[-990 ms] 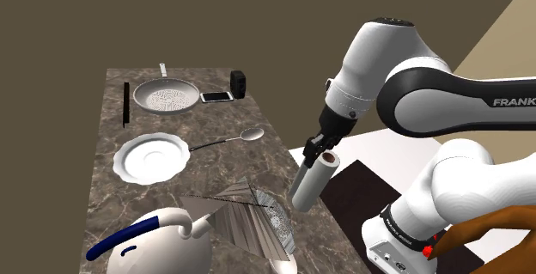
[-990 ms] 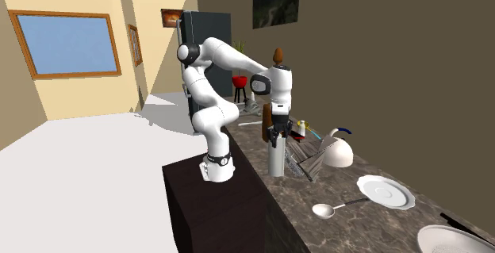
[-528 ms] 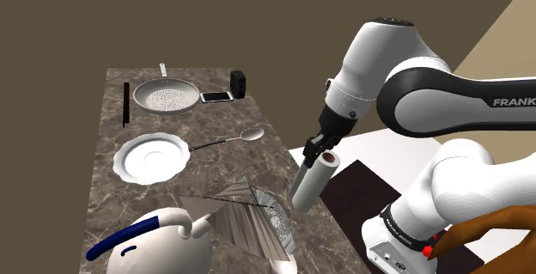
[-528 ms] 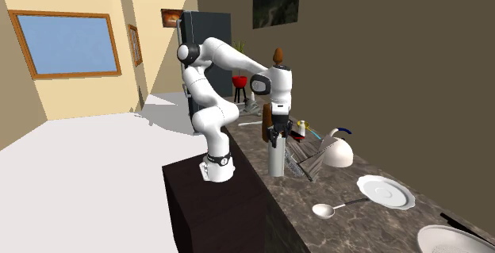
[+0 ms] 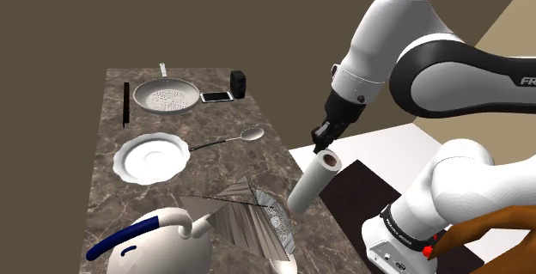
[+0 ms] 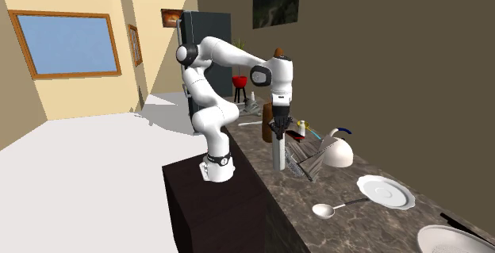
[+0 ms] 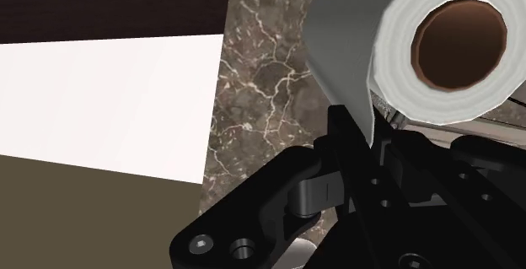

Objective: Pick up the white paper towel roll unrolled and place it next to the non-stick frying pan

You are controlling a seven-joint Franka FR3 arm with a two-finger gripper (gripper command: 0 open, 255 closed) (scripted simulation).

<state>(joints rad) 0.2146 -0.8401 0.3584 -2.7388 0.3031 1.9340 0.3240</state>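
Raised since the earlier pictures, the arm [image 5: 429,57] is now seen higher. The gripper [image 5: 324,137] is found just above the upper end of the paper towel roll [image 5: 311,182] instead of down around it, and the roll has hardly shifted.

The room is bounded by dull brown walls. Yellow walls and a pale floor [image 6: 95,164] are seen in the second exterior view, where a framed blue panel [image 6: 67,44] is hung. A long countertop [image 5: 215,118] of dark veined stone is set against the brown wall, and the dark stand [image 6: 214,204] is placed against its long side.

At the near end a white teapot [image 5: 159,246] and a dish rack [image 5: 249,216] are set. A white plate [image 5: 152,156] is laid mid-counter, and the frying pan [image 5: 165,97] at the far end. The roll is stood at the counter's edge by the rack, leaning in the shoulder view, well apart from the pan. Whether the gripper is parted or clamped cannot be told.
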